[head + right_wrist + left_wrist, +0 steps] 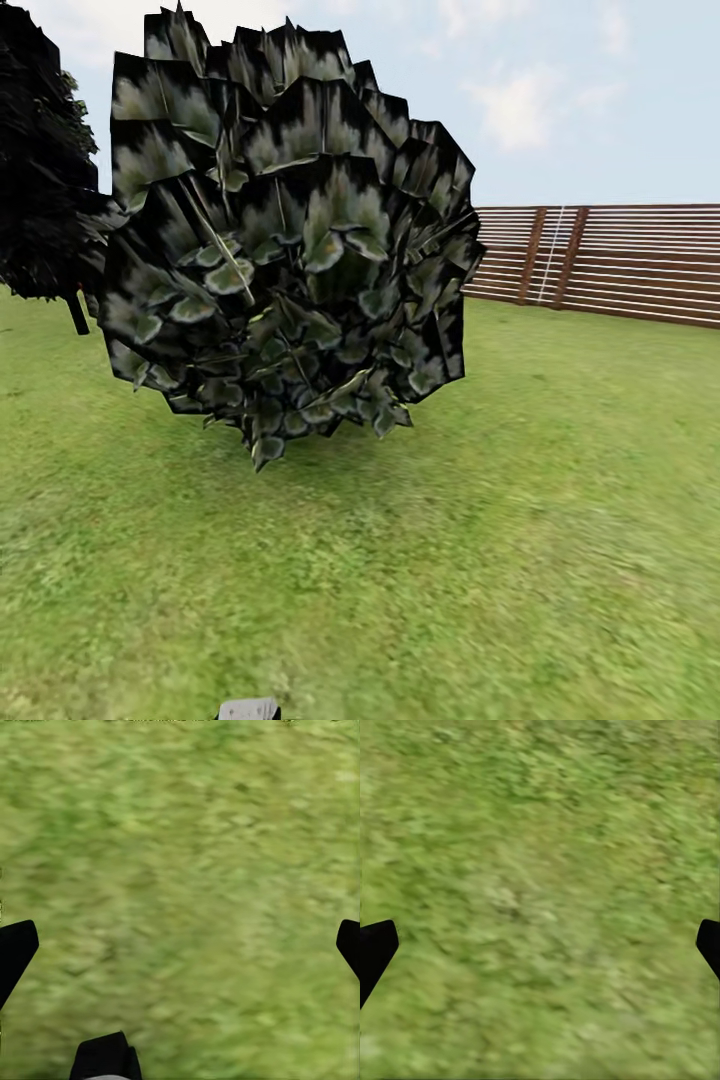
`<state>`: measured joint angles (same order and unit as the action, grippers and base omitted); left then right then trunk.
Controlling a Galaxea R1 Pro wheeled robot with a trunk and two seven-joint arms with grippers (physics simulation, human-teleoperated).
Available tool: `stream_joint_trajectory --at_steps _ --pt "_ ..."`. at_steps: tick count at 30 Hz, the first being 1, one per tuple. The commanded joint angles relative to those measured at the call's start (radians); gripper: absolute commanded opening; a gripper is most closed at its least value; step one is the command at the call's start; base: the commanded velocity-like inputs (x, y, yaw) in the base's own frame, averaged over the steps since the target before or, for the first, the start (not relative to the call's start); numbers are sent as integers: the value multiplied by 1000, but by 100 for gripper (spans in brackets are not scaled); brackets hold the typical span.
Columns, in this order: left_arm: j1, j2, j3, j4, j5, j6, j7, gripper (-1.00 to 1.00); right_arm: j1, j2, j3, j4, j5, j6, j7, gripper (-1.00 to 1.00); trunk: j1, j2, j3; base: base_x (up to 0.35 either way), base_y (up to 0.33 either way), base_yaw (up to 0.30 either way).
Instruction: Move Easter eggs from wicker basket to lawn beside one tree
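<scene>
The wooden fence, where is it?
In the head view the wooden fence runs along the far edge of the lawn at the right, behind the big dark leafy bush.

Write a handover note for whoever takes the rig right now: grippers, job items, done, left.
Left gripper: open, nothing between the fingers, mottled green lawn beneath.
Right gripper: open, empty, over grass too.
Head view: a dark-leaved bushy tree stands close ahead on the lawn, another dark tree at far left, a brown slatted wooden fence behind at right.
Job items: no eggs, wicker basket or pale-trunked tree in front of the cameras; the robot seems to be in transit.
Done: nothing confirmable from here.
Left: locate the basket, move the three eggs beside one tree.
</scene>
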<state>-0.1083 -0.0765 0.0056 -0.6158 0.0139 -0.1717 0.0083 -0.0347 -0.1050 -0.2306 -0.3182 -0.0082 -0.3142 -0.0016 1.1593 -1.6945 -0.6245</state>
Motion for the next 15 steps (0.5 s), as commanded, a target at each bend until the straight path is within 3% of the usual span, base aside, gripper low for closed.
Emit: stream_joint_trajectory --at_steps 1,10,15 --pt "-1 0 1 1 1 -3 1 100 -1 0 -1 1 -1 -3 0 100 0 0 -2 0 0 194" --pt "-1 0 1 1 1 -3 1 100 -1 0 -1 2 -1 -2 0 100 0 0 -8 4 6 250" --pt "-1 0 1 1 1 -3 1 100 -1 -1 -1 2 -1 -2 0 100 0 0 -11 103 155 266"
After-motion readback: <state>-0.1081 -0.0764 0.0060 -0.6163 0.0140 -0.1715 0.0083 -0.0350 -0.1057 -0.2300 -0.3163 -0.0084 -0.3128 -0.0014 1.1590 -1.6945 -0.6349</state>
